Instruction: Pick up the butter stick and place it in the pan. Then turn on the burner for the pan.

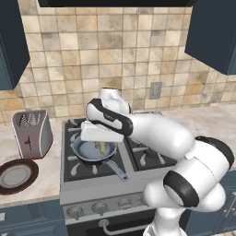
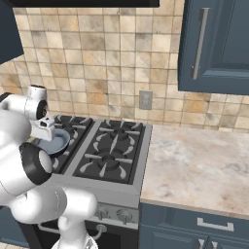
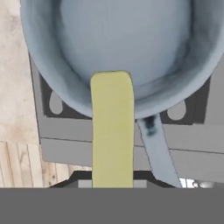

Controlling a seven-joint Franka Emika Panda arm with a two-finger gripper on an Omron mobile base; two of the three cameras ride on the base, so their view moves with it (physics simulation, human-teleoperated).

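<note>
Pincer pinching butter stick w/ long axis toward pan (hanging above).

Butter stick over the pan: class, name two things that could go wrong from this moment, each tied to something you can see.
1. The butter stick hangs above the inside of the pan; released now, it might bounce out onto the stove front.
2. The gripper sits above the pan, so a careless move down could knock the rim or the pan's handle and shift it off the burner.
</note>
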